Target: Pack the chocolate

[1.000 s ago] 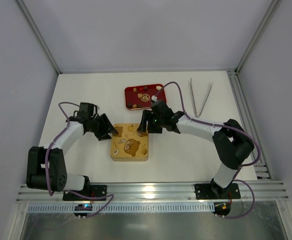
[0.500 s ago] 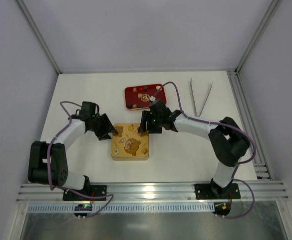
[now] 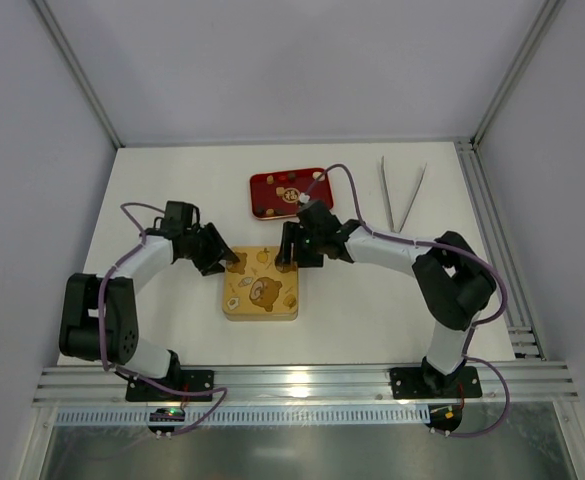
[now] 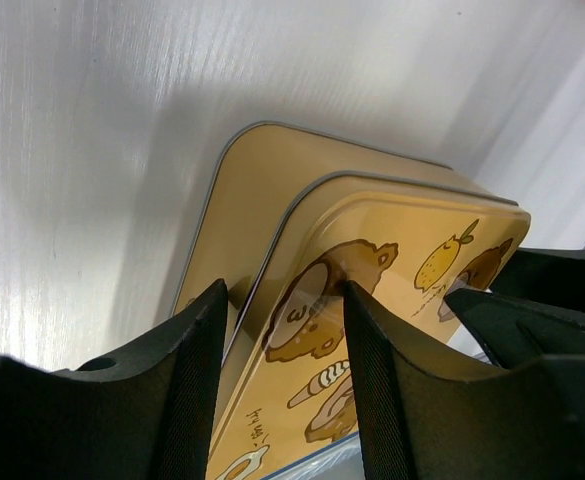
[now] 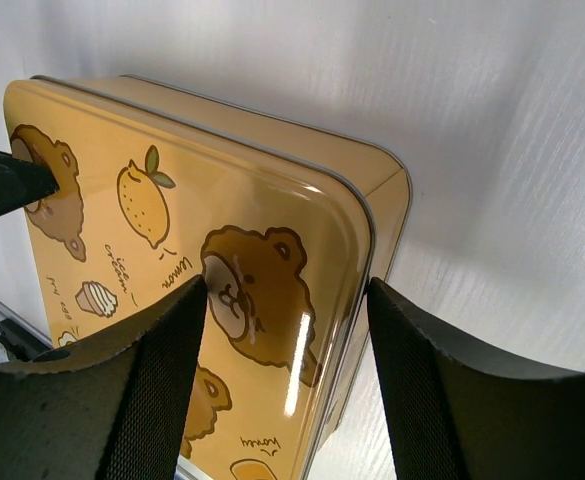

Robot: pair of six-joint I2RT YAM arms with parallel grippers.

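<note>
Gold printed metal: tin (image 3: pixel 260 285), glossy, mid-table (image 3: pixel 172 190).

Top view. Chocolate (image 3: pixel 318 177): small brown and cream pieces, seen only in the red tray (image 3: pixel 253 190) just behind the tin, none packed. Tweezers (image 3: pixel 402 195) lie well apart at the right. Left gripper (image 3: pixel 230 263) is at the tin's far-left corner, right gripper (image 3: pixel 290 262) at its far-right corner.

Handling, judged: the pieces are light, brittle, easily marked or crushed, and each is smaller than a finger. Take one at a time by opposite sides, lightly. The lid is thin, stiff and slick, so take it by the corner edges.

Left wrist. Jaws stand part-way apart, straddling a corner of the lid (image 4: pixel 372 240). The pads are still closing on its edges, so it is not yet counted as held. A second gold outline shows beyond the lid; whether the lid is raised off it cannot be told.

Right wrist. Jaws stand wider, bracketing the other corner of the lid (image 5: pixel 262 250), one finger over the printed face and the other just beside the rim. Not yet held, by appearance.

Change from a second ago: the left arm's upper links have swung inward and its gripper has edged toward the far right. The right elbow has drawn in leftward. Tin unmoved, openings much the same.
</note>
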